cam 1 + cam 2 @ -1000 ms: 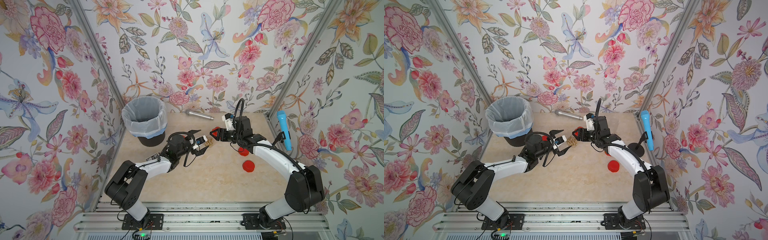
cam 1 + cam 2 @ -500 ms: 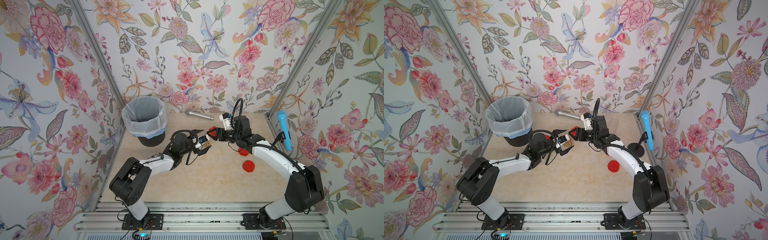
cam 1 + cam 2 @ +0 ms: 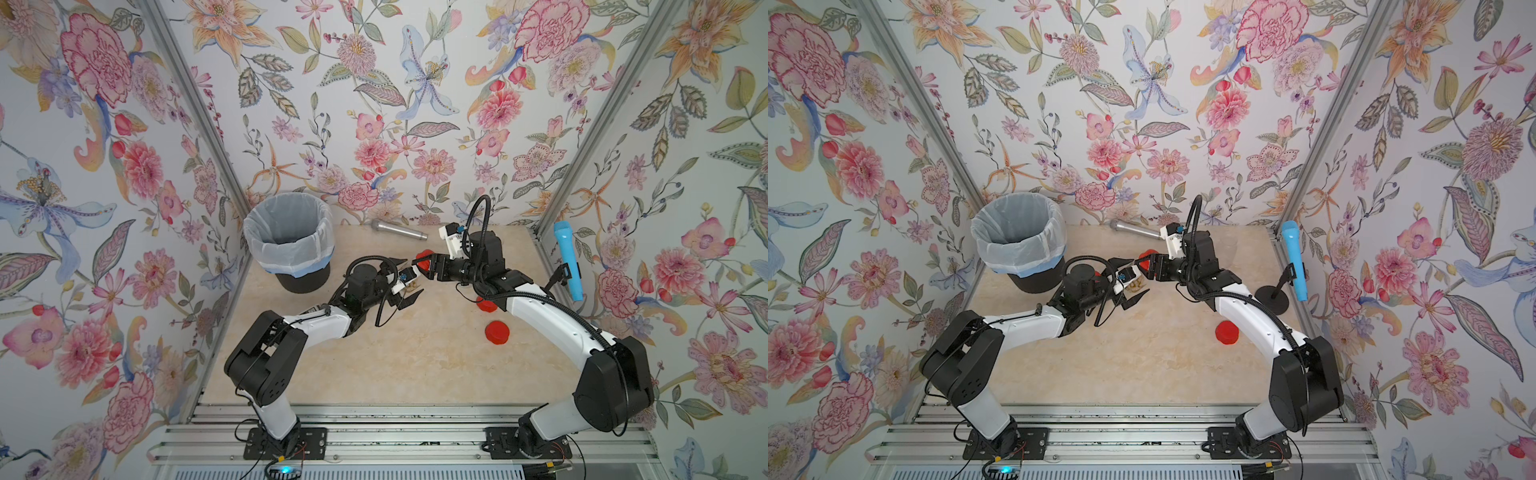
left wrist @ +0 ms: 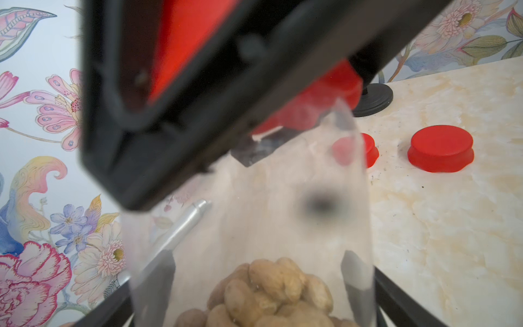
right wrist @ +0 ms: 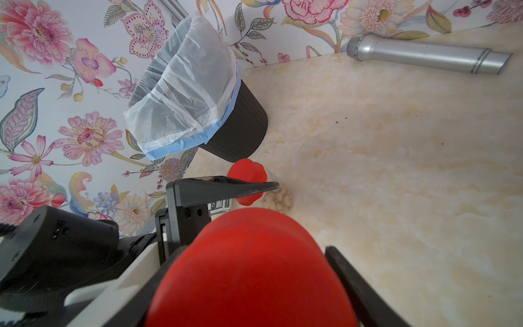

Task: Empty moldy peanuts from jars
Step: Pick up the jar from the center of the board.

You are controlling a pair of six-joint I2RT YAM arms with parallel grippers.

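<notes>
Left end effector (image 3: 414, 276) closer, agape around jar (image 4: 268, 226) by right end effector's (image 3: 422, 264) lid (image 5: 249, 271)

Both top views: high above my desk (image 3: 415, 365), looking down, far off, whole desk in sight. My left wrist view: very near jar (image 4: 254, 198), facing across desk. My right wrist view: right over red lid (image 5: 249, 269), facing bin (image 5: 240, 121). Both wrist views share silver microphone (image 4: 184, 223).

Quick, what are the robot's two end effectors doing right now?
Left end effector: open around the jar.
Right end effector: closed on the jar's red lid.
</notes>
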